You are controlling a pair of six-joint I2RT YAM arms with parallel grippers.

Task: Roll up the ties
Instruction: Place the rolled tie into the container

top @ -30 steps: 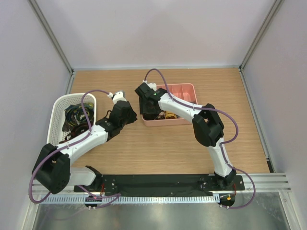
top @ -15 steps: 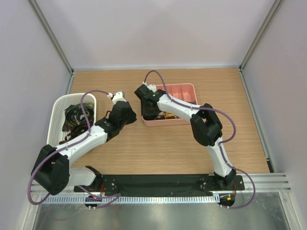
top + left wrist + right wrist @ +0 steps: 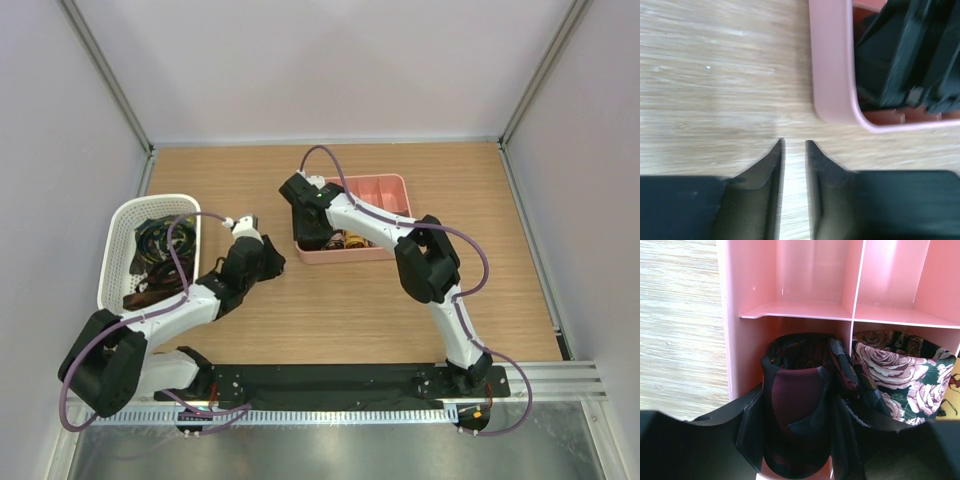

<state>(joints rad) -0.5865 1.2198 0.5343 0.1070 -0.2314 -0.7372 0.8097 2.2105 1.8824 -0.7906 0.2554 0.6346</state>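
Coiled maroon tie [image 3: 795, 405] and rose-print tie [image 3: 900, 375] fill neighbouring tray [image 3: 740, 315] compartments.

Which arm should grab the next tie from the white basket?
Left, probably. The left fingers are empty and nearer the basket; the right fingers surround a rolled tie in the pink tray.

Pink divided tray [image 3: 386, 196], white mesh basket [image 3: 113, 250], wooden table [image 3: 400, 305]

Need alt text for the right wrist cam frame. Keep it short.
The right pincer straddles a rolled maroon tie standing in the nearest left compartment of a pink tray. A rolled rose-print tie fills the compartment to its right, and the two compartments behind look empty. Wood table shows at left.
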